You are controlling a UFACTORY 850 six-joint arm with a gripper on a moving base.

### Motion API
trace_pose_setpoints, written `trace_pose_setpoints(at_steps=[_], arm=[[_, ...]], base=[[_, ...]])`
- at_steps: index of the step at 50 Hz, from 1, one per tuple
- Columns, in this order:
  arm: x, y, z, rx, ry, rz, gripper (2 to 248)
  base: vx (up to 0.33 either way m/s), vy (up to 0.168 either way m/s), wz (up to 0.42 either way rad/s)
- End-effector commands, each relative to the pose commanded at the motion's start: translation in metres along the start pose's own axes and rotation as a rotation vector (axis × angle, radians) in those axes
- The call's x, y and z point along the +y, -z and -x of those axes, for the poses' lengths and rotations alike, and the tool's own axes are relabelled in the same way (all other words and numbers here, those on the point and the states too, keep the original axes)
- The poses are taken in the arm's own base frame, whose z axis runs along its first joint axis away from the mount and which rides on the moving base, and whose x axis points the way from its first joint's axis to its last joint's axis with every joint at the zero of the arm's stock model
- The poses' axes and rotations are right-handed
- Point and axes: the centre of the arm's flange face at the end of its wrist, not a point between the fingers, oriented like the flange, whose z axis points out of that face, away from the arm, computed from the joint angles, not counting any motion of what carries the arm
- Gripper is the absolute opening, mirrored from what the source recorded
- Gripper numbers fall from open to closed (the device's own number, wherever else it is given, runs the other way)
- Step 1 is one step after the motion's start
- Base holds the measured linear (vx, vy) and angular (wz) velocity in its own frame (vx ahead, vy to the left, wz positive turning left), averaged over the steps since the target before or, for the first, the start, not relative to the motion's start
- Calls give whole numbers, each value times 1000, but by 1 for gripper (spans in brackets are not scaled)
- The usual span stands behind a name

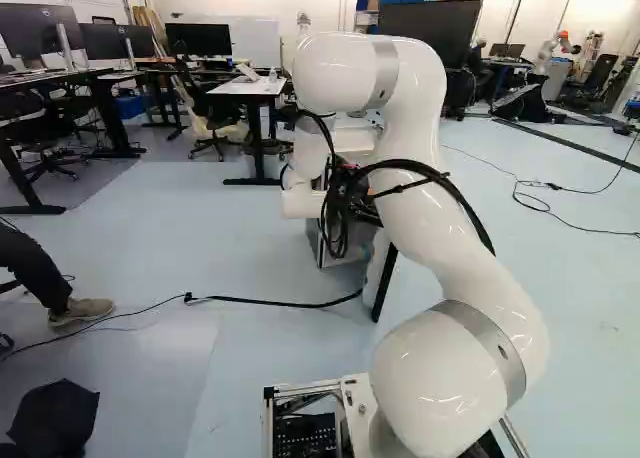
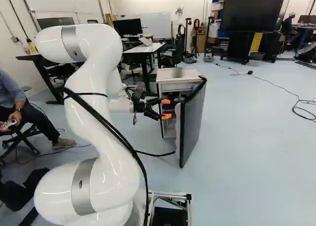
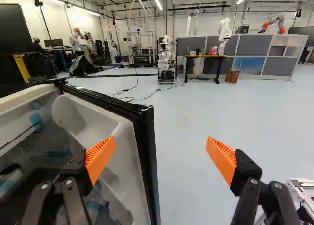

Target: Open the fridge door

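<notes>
white fridge, its black-edged door swung open beside the hand.
the hand is wide open and grips nothing, its orange pads well apart; the door's black rim shows between the fingers, farther ahead, while one finger overlaps the pale inner face; whether it touches, i can't tell. past that finger, the door's liner is smooth and off-white, moulded with a rounded pocket. deeper in the dim fridge, small blue patches show, too blurred to name.
</notes>
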Motion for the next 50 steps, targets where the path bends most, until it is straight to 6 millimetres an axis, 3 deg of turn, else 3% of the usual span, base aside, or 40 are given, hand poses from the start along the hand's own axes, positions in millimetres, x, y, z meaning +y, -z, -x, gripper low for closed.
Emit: trace_pose_setpoints(at_steps=[13, 50], arm=[[-20, -8, -2, -6, -37, 20, 247], [-55, -89, -15, -4, -129, 172, 247]], base=[[0, 0, 0], [0, 0, 0]])
